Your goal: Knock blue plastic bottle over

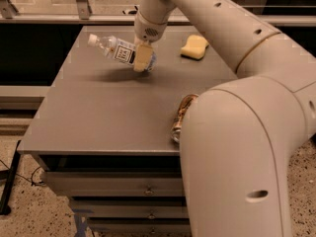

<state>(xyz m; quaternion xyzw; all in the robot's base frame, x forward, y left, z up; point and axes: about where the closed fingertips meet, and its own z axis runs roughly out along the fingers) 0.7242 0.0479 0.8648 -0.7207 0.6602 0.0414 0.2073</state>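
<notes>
probably light and slick, the slim clear bluish plastic bottle point(122, 53) leans steeply, the cream robot gripper point(142, 60) at its lower body, clamped or merely pushing i cannot tell.

Dim warm light, soft shadow on grey table point(98, 113) below hand point(142, 59) at back

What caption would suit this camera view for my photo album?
Robot's gripper at a steeply tilted blue plastic bottle over a grey table, with a sponge and a can nearby.
</notes>
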